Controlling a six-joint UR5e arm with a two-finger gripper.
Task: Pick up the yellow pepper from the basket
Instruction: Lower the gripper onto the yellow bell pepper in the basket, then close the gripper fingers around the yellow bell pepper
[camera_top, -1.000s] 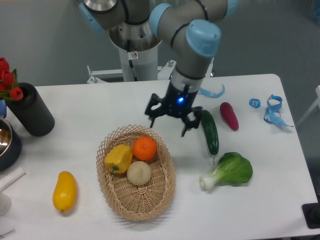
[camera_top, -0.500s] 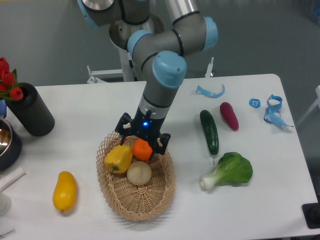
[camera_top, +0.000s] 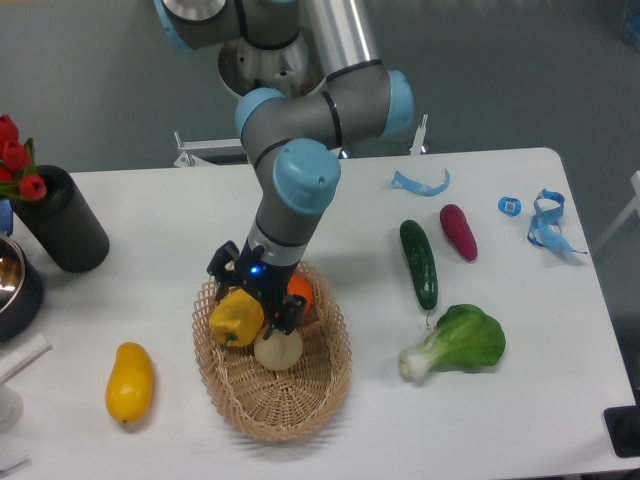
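Observation:
The yellow pepper (camera_top: 234, 320) lies in the left part of the woven basket (camera_top: 290, 400), lobed and glossy. My gripper (camera_top: 251, 297) hangs open directly over the pepper's upper right side, one finger at the pepper's top left and the other (camera_top: 284, 316) between the pepper and the orange (camera_top: 299, 291). The fingers straddle the pepper without closing on it. A pale round fruit (camera_top: 278, 349) sits just below the gripper in the basket. The arm hides part of the orange.
A yellow oval fruit (camera_top: 130, 381) lies left of the basket. To the right lie a cucumber (camera_top: 419, 263), a purple eggplant (camera_top: 459, 231) and a bok choy (camera_top: 458, 342). A black cylinder (camera_top: 60, 220) with red tulips and a dark metal bowl (camera_top: 12, 285) stand at far left.
The gripper has swung left from beside the cucumber to above the basket, then moved further left and down onto the yellow pepper. The fruits have not moved.

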